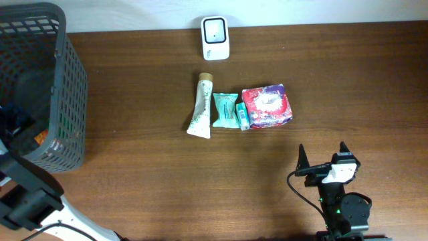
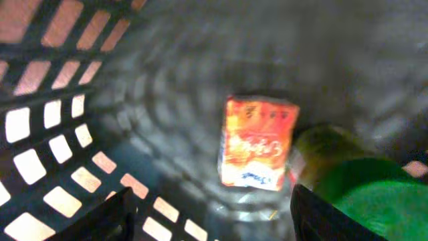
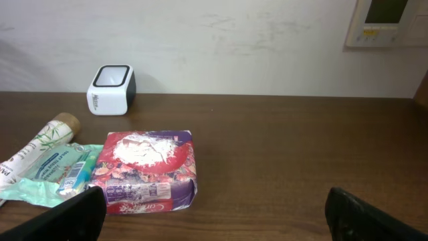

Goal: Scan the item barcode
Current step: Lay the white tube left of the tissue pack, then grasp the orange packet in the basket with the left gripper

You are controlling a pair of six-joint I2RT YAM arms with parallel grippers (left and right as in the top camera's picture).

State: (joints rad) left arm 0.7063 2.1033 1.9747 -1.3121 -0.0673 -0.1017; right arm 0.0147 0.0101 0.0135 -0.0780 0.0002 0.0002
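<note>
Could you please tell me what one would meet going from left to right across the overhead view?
Grey basket → white tube → teal pouch → small teal box → red-and-purple pack → right hand. I left out the scanner because it overlaps the tube and pouch.

Bare table (image 1: 167,181) beside the right tool (image 1: 322,147) — item row (image 1: 227,110) ahead; basket (image 1: 70,80) at far left

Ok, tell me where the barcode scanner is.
In the overhead view the scanner sits at the far edge of the table, just beyond the tube; the right wrist view shows it upper left, by the wall.
</note>
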